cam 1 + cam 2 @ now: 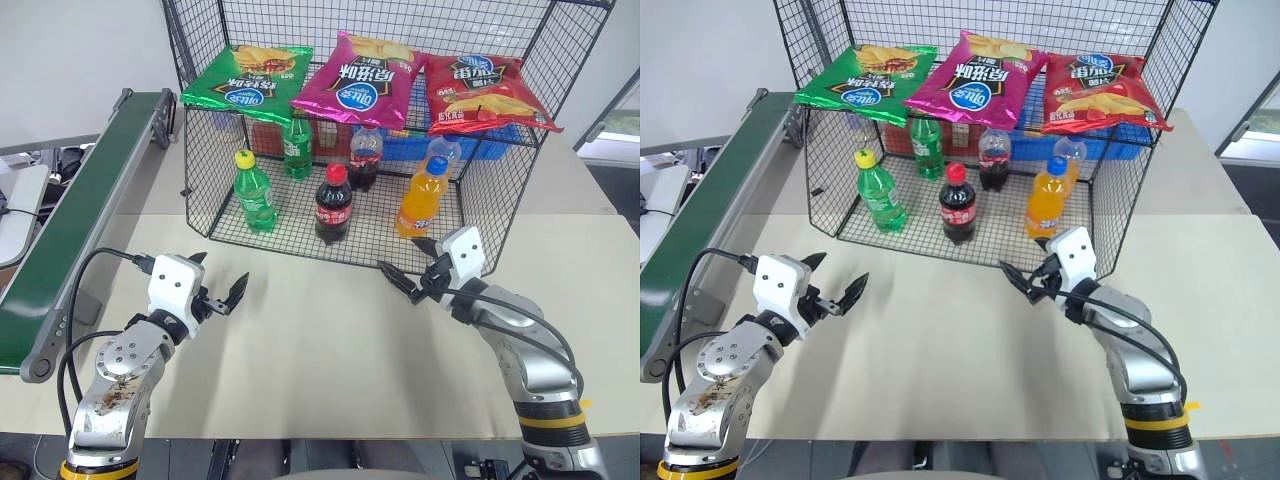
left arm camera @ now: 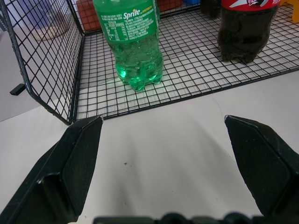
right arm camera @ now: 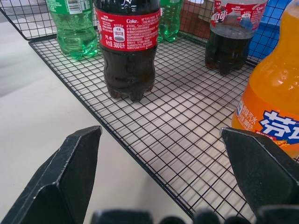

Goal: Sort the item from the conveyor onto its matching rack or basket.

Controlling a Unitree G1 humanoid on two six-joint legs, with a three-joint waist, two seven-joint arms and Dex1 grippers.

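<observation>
The small green soda bottle [image 1: 254, 190] with the yellow cap stands upright on the mesh floor of the big black wire rack [image 1: 500, 215], near its front left corner. It is not on the long green conveyor [image 1: 85, 205], which runs along the left side of the surface [image 1: 320, 350].

More bottles stand in the rack. A cola bottle [image 1: 333, 203] with a red cap is in the front middle, and an orange drink bottle [image 1: 421, 197] with a blue cap is to its right. A green bottle [image 1: 296, 148] with a green cap and another dark cola bottle [image 1: 365, 158] stand farther back. Three chip bags lie on the top shelf: a green bag [image 1: 248, 75], a pink bag [image 1: 361, 80] and a red bag [image 1: 484, 92].

The left gripper [image 1: 222, 297] hangs over the surface in front of the rack, wide open and holding nothing. The right gripper [image 1: 410, 275] is close to the rack's front edge, near the orange drink bottle. It is open too, with nothing in it
</observation>
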